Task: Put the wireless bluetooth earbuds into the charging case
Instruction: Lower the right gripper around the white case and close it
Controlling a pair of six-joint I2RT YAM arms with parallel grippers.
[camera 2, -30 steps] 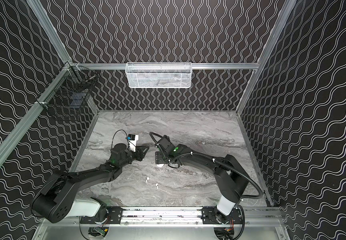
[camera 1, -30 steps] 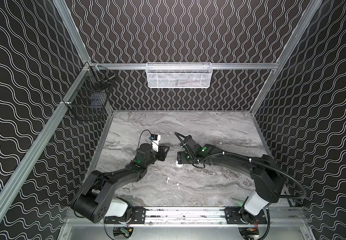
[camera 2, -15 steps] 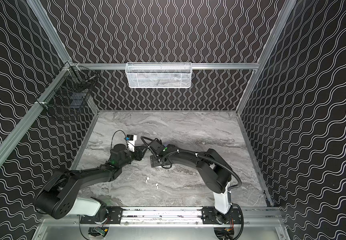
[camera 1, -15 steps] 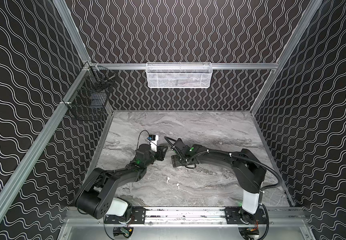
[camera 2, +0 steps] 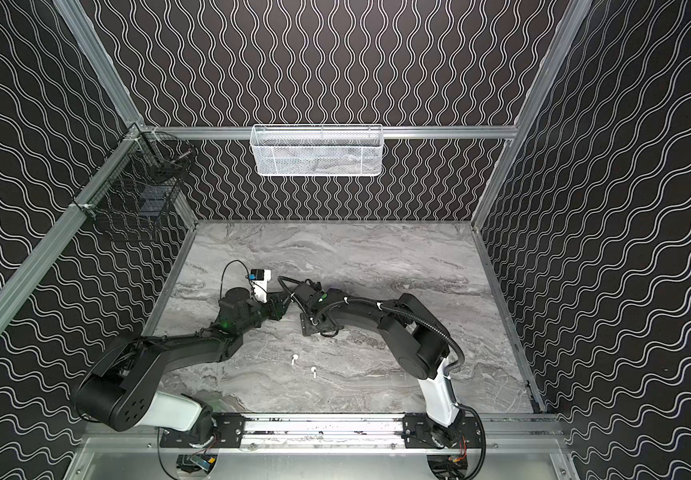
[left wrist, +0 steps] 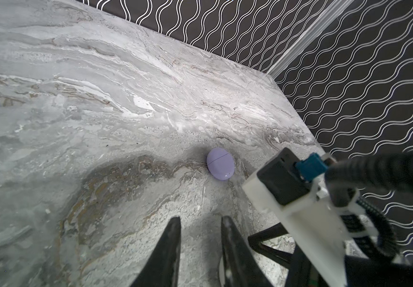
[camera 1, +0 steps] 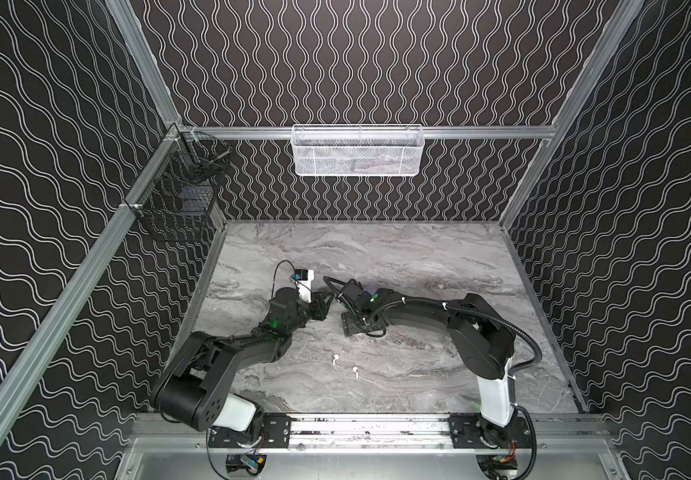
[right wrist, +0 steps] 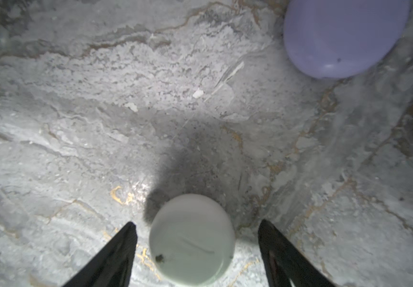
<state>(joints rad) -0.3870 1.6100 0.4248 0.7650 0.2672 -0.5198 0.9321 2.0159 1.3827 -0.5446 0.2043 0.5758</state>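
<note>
A: R arm (camera 1: pixel 418 309) has swung in toward L. Jaws?
B: R gripper (right wrist: pixel 196 222) wide apart, now astride white case (right wrist: pixel 191 243), no contact. L gripper (left wrist: pixel 200 217) nearly together, empty.
A: Buds (camera 1: pixel 335 359)?
B: Two white, loose on table (camera 1: pixel 418 257), well apart from it. Case opening first, prob.

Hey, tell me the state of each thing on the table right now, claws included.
Left claw: barely open, nothing seen in it.
Right claw: open wide, straddling the white case.
White case: shut, untouched.
Lavender case: shut, on the table.
Two white earbuds: loose on the table, outside any case.
</note>
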